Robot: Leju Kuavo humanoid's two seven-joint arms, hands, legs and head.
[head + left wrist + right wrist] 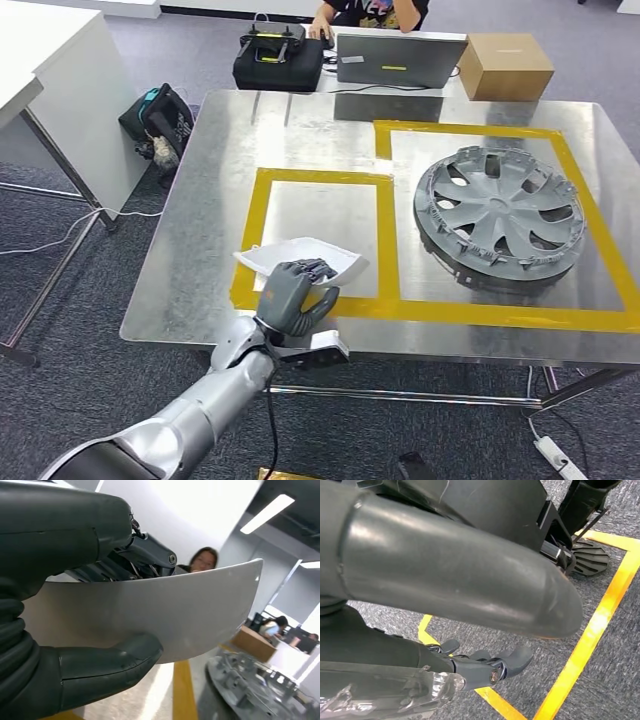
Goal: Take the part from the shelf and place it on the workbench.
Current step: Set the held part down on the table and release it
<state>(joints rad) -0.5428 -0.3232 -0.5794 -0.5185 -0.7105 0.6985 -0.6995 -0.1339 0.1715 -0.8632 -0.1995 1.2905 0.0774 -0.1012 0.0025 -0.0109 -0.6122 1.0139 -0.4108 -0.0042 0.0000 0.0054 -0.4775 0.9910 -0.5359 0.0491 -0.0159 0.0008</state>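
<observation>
Gripping the white curved panel (pixel 302 258) over the counter (pixel 189 250), your left hand (pixel 294 295) pinches it; your right hand (pixel 486 665) hangs loose, fingers apart, above the floor.

Metal desk (pixel 204 200) with two adjoining rectangles outlined in yellow tape (pixel 387 250): a smaller one near the front edge, a larger one to its right. A grey hubcap (pixel 500 215) lies face down inside the larger rectangle. Beyond the far edge, a second surface carries a black case (pixel 278 60), a laptop (pixel 400 60) and a cardboard box (pixel 505 66). Grey carpet floor (pixel 75 340) below.
</observation>
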